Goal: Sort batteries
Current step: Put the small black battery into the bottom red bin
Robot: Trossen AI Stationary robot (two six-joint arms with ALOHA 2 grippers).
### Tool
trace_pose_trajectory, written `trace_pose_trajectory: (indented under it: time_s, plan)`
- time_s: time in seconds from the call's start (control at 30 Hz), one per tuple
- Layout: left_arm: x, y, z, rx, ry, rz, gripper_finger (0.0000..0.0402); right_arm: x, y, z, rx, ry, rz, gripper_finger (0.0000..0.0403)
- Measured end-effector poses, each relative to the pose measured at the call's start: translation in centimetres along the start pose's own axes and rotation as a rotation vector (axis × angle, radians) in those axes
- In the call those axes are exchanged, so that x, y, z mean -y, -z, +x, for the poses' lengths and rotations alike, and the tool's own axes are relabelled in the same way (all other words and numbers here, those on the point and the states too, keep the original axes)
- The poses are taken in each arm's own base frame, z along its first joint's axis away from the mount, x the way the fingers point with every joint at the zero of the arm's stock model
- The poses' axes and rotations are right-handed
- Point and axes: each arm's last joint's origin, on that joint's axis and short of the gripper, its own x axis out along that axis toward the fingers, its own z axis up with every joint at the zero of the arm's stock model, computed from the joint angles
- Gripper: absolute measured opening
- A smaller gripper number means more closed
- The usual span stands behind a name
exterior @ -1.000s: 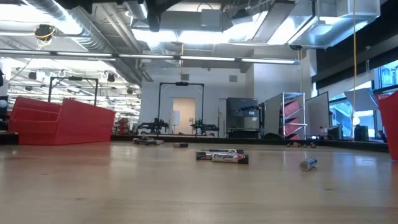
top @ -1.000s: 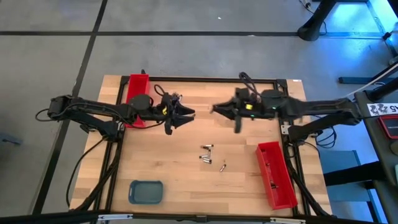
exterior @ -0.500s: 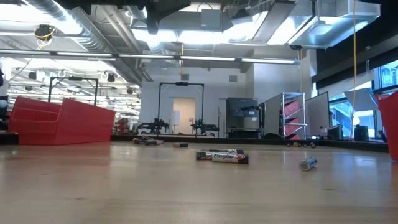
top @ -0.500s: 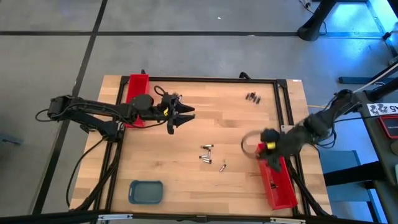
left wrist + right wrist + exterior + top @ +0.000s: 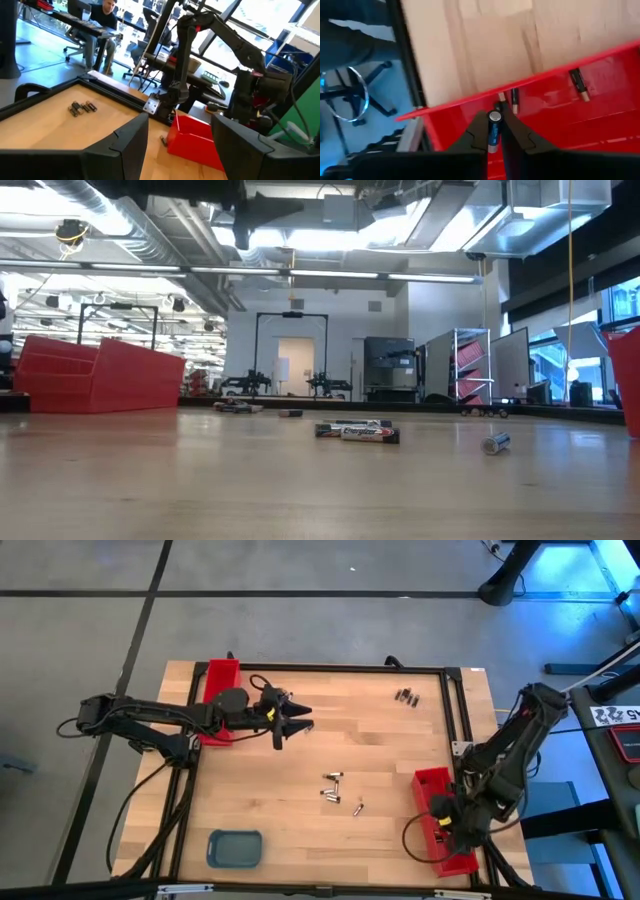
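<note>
Several batteries lie loose at the table's middle, also seen in the low view as batteries. A small cluster of batteries lies at the far right. My right gripper hangs over the right red tray, pointing steeply down, shut on one blue-bodied battery. A few batteries lie inside that tray. My left gripper hovers level over the far left of the table, open with nothing between its fingers, beside the left red tray. My right gripper pinches the battery between its two fingertips. The battery lies along the fingers, and its silvery end sticks out past the tips. The fingers come from above, slanting down. The battery is lifted clear, above the inside of the red tray.
A blue-grey rounded tray sits at the near left. A black frame borders the table. Bare wood lies between the middle batteries and the trays. In the left wrist view a person sits at a desk beyond the table.
My right gripper has swung from the far middle of the table toward the right and near edges, sinking over the right red tray, and has tipped from about level to pointing steeply down. The far-right battery cluster it stood over now shows.
</note>
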Motion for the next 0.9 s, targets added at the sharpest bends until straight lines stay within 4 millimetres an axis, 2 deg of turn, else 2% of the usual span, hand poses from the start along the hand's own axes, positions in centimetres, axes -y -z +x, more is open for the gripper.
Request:
trace_pose_trajectory:
  time_s: [0.2, 0.43, 0.67, 0.9]
  plan:
    - [-0.1, 0.2, 0.0, -0.022, -0.011, -0.024, 0.0205, 2.0, 0.8, 3.0, -0.002, 0.076, 0.000, 0.0021]
    - [-0.2, 0.4, 0.0, -0.036, -0.018, -0.056, 0.0205, 3.3, 1.3, 5.6, 0.010, 0.047, -0.025, 0.0021]
    - [-0.3, 0.7, 0.0, -0.070, -0.035, -0.068, 0.0205, 4.7, 1.7, 6.4, -0.005, 0.163, -0.125, 0.0021]
    - [-0.4, 0.9, -0.1, -0.092, -0.045, -0.070, 0.0205, 4.5, 1.6, 6.5, -0.011, 0.157, -0.241, 0.0023]
